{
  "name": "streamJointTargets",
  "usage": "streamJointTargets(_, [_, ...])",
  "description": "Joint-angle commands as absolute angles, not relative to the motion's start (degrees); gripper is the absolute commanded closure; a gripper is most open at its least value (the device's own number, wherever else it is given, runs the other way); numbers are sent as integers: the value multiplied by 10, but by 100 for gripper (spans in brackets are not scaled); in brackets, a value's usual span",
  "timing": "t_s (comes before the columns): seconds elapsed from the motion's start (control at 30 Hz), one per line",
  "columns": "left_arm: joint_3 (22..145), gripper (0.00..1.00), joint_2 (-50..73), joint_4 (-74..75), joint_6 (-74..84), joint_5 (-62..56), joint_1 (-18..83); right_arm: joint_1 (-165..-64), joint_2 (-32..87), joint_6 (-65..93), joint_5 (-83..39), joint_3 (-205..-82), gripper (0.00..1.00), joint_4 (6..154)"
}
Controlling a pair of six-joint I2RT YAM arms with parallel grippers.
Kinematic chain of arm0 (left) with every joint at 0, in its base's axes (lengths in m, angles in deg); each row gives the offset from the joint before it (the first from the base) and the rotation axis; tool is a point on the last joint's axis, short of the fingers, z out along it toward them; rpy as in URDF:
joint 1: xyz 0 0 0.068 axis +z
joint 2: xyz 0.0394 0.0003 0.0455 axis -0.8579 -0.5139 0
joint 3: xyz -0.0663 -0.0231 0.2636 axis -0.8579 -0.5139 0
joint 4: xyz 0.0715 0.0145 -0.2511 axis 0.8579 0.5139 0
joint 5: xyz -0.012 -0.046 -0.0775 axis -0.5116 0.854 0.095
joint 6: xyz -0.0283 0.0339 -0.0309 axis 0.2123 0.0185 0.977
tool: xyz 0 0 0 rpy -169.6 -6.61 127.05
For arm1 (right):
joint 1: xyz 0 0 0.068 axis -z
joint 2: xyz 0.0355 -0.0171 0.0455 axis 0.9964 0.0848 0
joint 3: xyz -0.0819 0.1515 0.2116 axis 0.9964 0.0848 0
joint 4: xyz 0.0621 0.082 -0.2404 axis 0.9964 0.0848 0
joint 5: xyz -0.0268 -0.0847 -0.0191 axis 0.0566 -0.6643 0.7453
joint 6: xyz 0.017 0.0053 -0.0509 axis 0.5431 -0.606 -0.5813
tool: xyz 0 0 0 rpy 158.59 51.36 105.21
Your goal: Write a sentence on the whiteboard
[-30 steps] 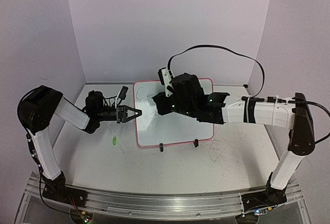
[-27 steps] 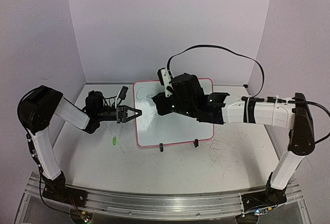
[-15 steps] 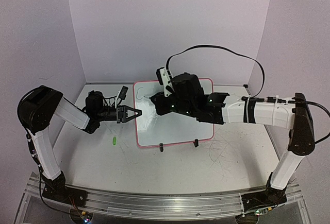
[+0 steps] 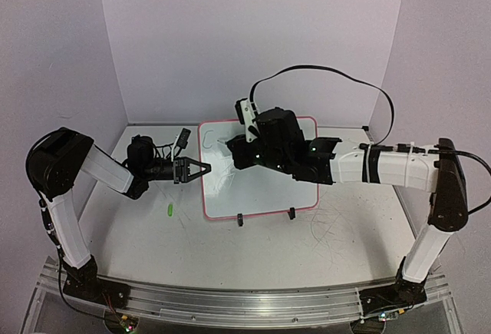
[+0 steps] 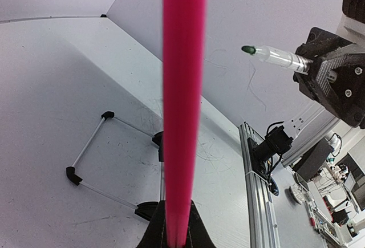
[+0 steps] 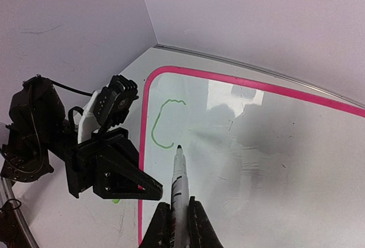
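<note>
The whiteboard [image 4: 265, 192], white with a pink rim, lies tilted on its clip feet mid-table. My left gripper [image 4: 204, 169] is shut on its left rim [image 5: 183, 88], which fills the left wrist view edge-on between the fingers [image 5: 197, 234]. My right gripper [image 6: 178, 225] is shut on a marker [image 6: 179, 179], seen also from the left wrist [image 5: 276, 57]. Its tip hovers just right of the lower end of a single green "C" [image 6: 158, 124], the only part of the sentence that shows. I cannot tell whether the tip touches the board [image 6: 262, 162].
A small green cap [image 4: 169, 211] lies on the table left of the board's near corner. Grey scribble marks [image 4: 330, 230] cover the tabletop at the right. Two black clip feet [image 4: 265, 216] stand at the board's near edge. White walls enclose the back and sides.
The right gripper with the marker has barely moved over the board's upper left. The left arm and the board have stayed still.
</note>
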State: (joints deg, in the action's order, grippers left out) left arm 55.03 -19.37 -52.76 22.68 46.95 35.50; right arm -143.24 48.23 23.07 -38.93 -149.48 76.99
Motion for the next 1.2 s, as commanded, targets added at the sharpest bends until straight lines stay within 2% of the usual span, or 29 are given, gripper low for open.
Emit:
streamJointTargets(0.0, [542,100,-193,-524,241,462,358,-1429,490,234,-407,-1521,100,749])
streamJointTargets(1.17, [543,100,-189,-524,239,465,358,-1421,534,238,-412,-1565,100,764])
